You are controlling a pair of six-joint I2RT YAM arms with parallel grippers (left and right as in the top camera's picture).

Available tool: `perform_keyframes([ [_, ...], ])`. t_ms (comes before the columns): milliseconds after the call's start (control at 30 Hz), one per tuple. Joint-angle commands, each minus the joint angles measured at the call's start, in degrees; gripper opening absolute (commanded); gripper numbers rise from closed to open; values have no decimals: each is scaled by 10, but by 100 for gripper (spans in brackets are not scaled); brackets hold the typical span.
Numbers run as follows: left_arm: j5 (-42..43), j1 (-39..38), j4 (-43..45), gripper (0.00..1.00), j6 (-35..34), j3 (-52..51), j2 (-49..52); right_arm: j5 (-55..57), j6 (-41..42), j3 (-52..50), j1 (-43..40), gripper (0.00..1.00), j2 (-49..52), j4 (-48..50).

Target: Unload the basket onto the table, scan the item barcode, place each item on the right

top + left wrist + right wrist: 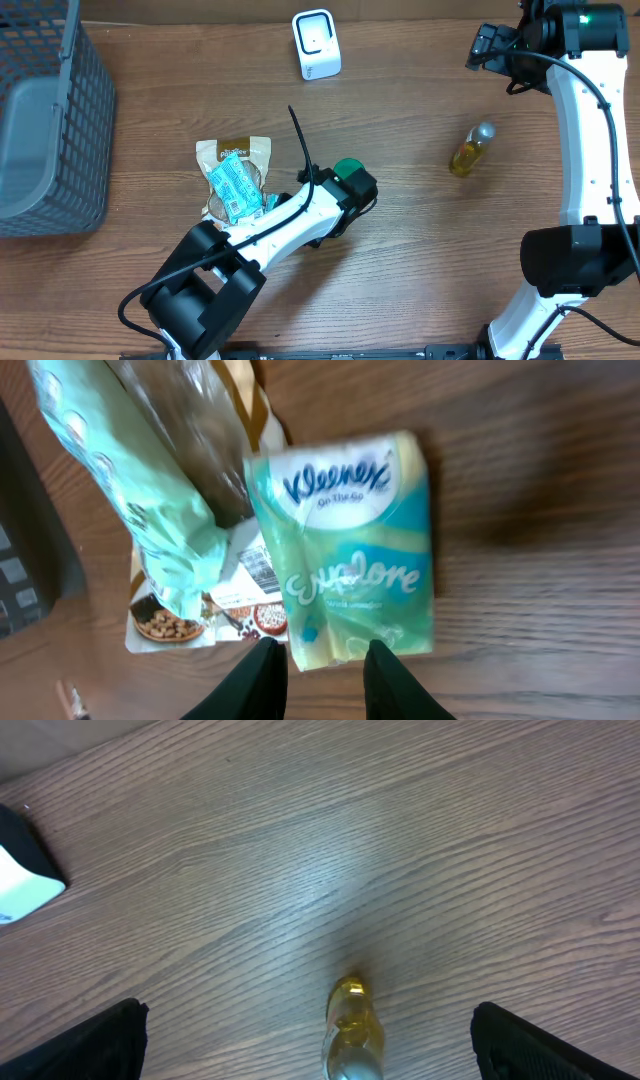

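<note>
one tissue pack (340,550), lying just ahead of left tool (326,658)

— Far left?
— Grey mesh basket (95,110), on the wooden worktop (420,260).
— And to the right?
— Small yellow bottle (470,152), alone, well apart from the rest.
— Middle?
— Tan snack pouch (235,150), with a blue packet (233,185) on top.

Open tabletop (410,215) between pouch pile (232,175) and bottle (470,150); basket (50,120) blocks far left.
</note>
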Motion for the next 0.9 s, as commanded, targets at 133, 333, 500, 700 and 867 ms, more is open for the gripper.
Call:
perform_keyframes([
  [133, 17, 2, -38, 36, -15, 80, 3, 1, 0, 5, -3, 100, -5, 3],
  [333, 96, 45, -63, 42, -31, 97, 4, 1, 0, 5, -3, 100, -5, 3],
  [500, 177, 110, -63, 38, -31, 91, 4, 1, 0, 5, -3, 100, -5, 3],
  [700, 262, 170, -29, 35, -1, 65, 4, 1, 0, 5, -3, 100, -5, 3],
  [867, 281, 183, -6, 36, 6, 40, 4, 1, 0, 5, -3, 100, -5, 3],
])
